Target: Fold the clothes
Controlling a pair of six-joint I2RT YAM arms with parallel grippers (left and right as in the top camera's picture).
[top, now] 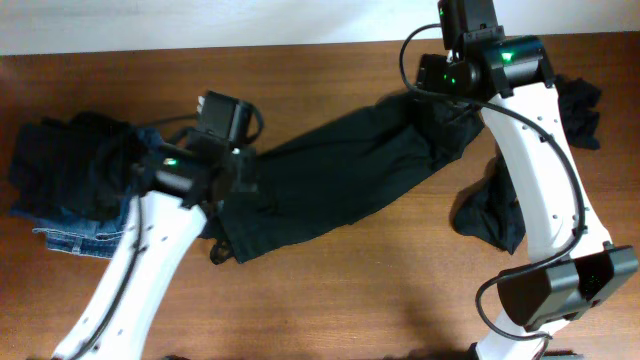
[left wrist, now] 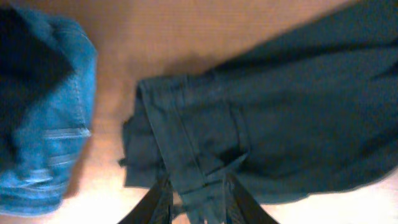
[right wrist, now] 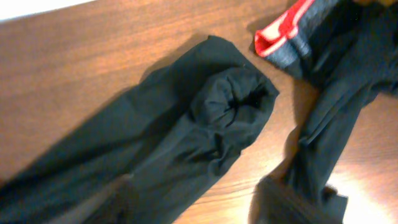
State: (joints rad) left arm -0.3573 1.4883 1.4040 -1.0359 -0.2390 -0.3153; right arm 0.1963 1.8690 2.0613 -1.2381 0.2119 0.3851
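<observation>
Tabletop [top: 350, 300]: brown wood, black trousers [top: 330, 175] laid across.
Left gripper [left wrist: 199, 204]: waistband between fingers, grip unclear.
Right gripper [right wrist: 199, 205]: released, spread above cuff.
Jeans [top: 80, 238]: crumpled, near waistband.

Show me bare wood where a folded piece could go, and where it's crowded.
Widest bare patch: the near table wood below the long black garment, between the white left arm and right arm. A second strip runs along the far edge above that garment. Crowded: the left, with blue denim jeans under a black pile, and the right, with crumpled black pieces.
</observation>
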